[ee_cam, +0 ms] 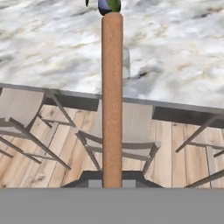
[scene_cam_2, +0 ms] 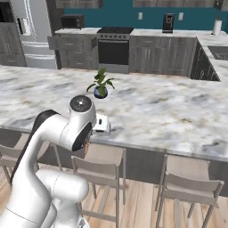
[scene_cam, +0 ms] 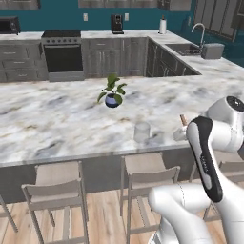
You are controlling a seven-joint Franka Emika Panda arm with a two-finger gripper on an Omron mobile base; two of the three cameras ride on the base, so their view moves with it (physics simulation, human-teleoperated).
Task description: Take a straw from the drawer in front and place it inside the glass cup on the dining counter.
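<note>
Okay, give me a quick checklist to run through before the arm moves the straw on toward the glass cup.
1. Straw held in pincer: ok, it rises straight from between the fingertips.
2. Pincer shut on straw: ok.
3. Glass cup upright on dining counter: ok.
4. Cup empty: ok, nothing seen inside.
5. Straw over the cup mouth: not ok, hand is short of it, above the stools.
6. Potted plant away from cup: ok, set farther back.

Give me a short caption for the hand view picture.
Gripper shut on a reddish-brown straw, aimed toward the glass cup on the marble dining counter.
</note>
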